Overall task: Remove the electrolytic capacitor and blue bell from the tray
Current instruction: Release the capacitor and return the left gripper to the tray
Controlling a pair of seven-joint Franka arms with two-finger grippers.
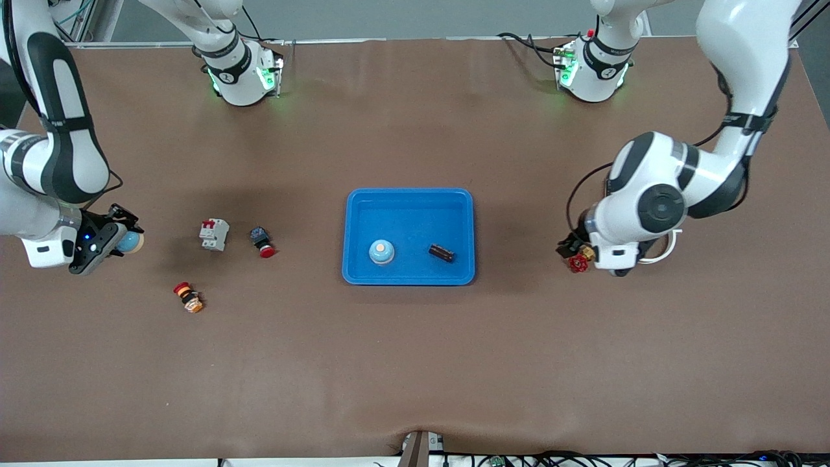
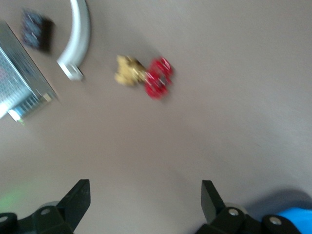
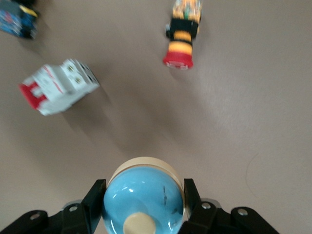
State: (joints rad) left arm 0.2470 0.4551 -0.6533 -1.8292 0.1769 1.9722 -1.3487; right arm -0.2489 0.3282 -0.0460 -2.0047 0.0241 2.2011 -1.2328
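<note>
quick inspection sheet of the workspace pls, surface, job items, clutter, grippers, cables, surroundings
surface: brown table mat, no spills seen.
job's things: blue tray mid-table holds a bell and a dark capacitor; second bell is held.
clutter: white breaker, red-capped button switch, yellow-and-red button toward the right arm's end; red-handled brass valve toward the left arm's end.
grippers: left gripper open, empty, over bare mat near the valve; right gripper shut on the second bell, over the mat.
cables: bundles at both arm bases and along the table's front edge.
surroundings: grey floor and metal frame parts past the table's edges.
</note>
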